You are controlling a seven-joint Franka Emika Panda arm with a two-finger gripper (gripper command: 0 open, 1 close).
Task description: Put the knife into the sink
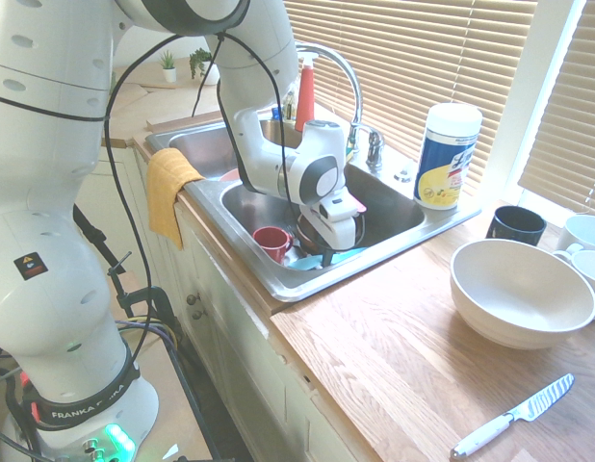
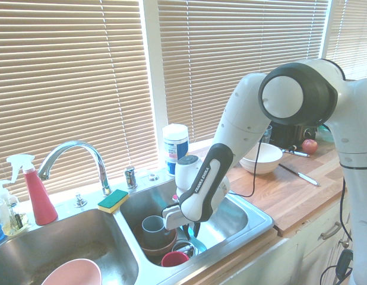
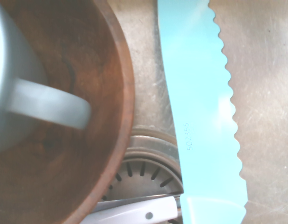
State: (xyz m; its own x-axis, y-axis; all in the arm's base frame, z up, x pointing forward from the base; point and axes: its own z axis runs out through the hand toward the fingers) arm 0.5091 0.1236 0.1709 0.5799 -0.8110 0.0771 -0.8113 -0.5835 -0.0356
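- the knife [image 3: 200, 116] is already down in the sink [image 1: 394, 245] — the wrist view shows the teal serrated blade right over the steel floor, running past the drain strainer [image 3: 144, 172]; looks like it's lying on the bottom or a hair above it, can't tell which
- a sliver of teal peeks out under the gripper [image 1: 328, 252] in the first exterior view too, so the knife sits directly below the hand, not off to a side
- its long axis runs along the basin floor, alongside the brown wooden bowl [image 3: 74, 112] with the grey mug [image 2: 152, 225] in it; the bowl's rim is just beside the blade
- whether the fingers are clamped on the handle or already apart — honestly can't tell, the hand body hides them in both outside views
- red cup [image 1: 271, 241] sits near the front wall of the basin, close to the hand
- my guess: all that's left is to let go and lift straight up; not much room with that bowl so near
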